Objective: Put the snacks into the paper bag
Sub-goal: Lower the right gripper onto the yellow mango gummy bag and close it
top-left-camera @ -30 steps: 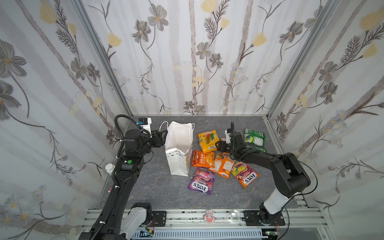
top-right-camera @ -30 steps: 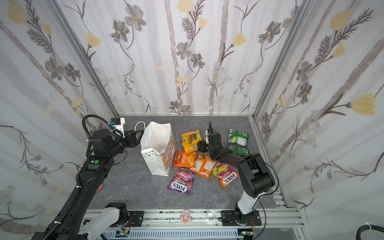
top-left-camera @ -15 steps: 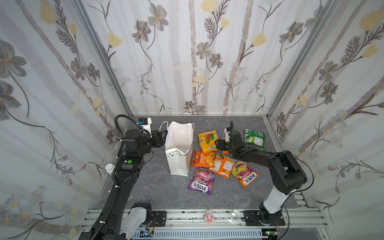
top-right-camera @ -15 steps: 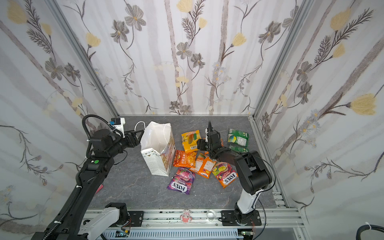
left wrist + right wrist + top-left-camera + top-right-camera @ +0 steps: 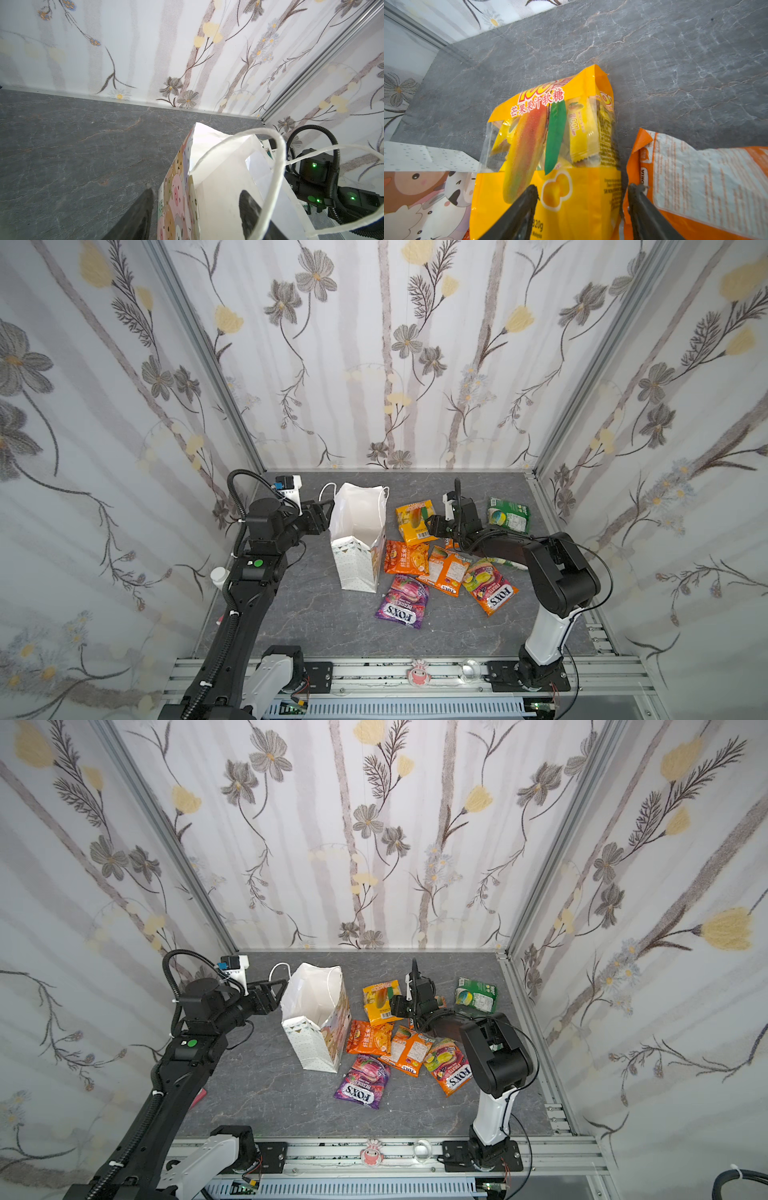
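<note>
White paper bag (image 5: 357, 568): left pincer (image 5: 195, 190) gapes astride its wall, right pincer (image 5: 582, 187) gapes, perhaps touching yellow packet (image 5: 550, 124).

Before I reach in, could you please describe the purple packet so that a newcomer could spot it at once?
Find the white paper bag standing mid-scene. Just off its front right corner, in both top views, the purple packet lies flat. Everything around it is orange or yellow; it alone is purple, with white FOX'S lettering.
</note>
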Robot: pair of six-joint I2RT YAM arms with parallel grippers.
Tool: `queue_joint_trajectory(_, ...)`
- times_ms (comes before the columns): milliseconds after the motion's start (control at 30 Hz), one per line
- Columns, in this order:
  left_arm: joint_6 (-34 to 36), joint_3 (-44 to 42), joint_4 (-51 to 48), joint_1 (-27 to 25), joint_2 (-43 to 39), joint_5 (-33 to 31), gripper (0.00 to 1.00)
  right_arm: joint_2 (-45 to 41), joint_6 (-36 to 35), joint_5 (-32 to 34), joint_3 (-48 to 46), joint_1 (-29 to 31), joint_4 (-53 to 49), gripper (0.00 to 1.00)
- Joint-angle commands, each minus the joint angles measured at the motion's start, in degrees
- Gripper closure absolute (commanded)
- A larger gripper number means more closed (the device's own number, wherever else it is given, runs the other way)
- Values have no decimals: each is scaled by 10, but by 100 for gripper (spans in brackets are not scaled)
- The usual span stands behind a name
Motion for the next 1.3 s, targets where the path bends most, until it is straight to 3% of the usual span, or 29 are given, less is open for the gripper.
queue_joint_trajectory(0, -5, 4, 17, 2, 0, 5, 35, 4, -5, -8, 7, 0, -3, 37)
queue_joint_trajectory(400, -7, 1, 20, 3, 3, 15, 34, 5, 0, 2, 10, 1, -11, 60)
queue_joint_trajectory(667, -8, 0, 19, 3, 3, 14, 33, 3, 2, 3, 8, 1, -11, 87)
queue_joint_trajectory(867, -8, 1, 18, 3, 3, 14, 33, 1, 3, 5, 6, 1, -10, 99)
queue_joint_trajectory(1267, -7, 0, 19, 3, 6, 20, 31, -24, 8, 6, -11, 3, -10, 100)
